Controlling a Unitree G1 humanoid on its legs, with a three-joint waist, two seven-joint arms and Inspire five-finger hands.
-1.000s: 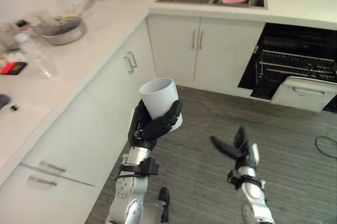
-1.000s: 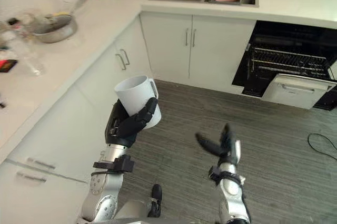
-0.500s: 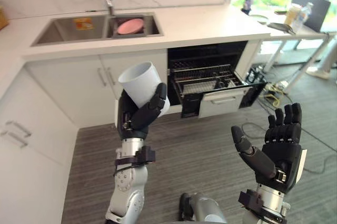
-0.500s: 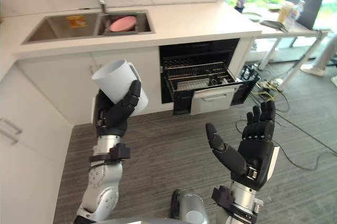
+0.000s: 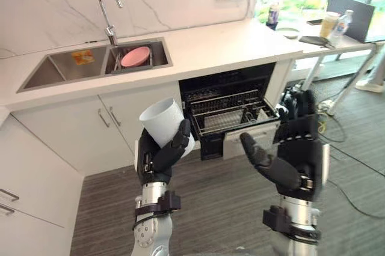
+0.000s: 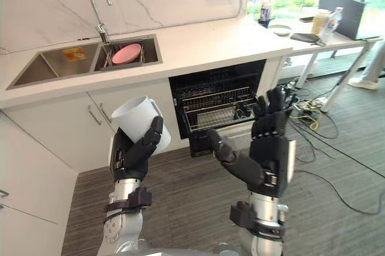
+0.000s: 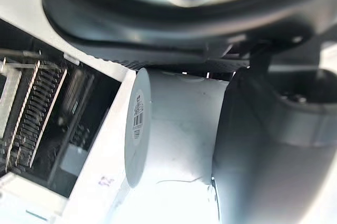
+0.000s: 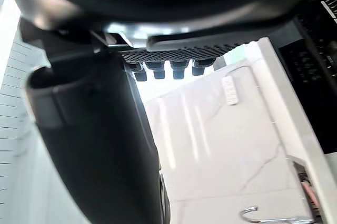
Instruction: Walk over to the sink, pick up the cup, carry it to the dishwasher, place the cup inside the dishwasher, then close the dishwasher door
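1. My left hand (image 5: 157, 158) is raised in front of me, fingers and thumb curled round the white cup (image 5: 162, 121), gripping its lower half.
2. The cup is in that hand, in the air, tilted with its open mouth upward and to my left. In the left wrist view its flat base carries a small sticker.
3. My right hand (image 5: 299, 151) is up too, spread wide with fingers straight and thumb held out, holding nothing.
4. The dishwasher (image 5: 231, 91) stands open under the white desk (image 5: 222, 42), a wire rack (image 5: 228, 112) drawn partway out of its dark opening. The cup is well apart from it.
5. The sink (image 5: 63, 71) is set into the desk to my left, a pink dish (image 5: 136, 56) in its right basin and a curved tap (image 5: 107, 3) behind it.
6. A side table (image 5: 337, 38) with bottles stands far to my right.
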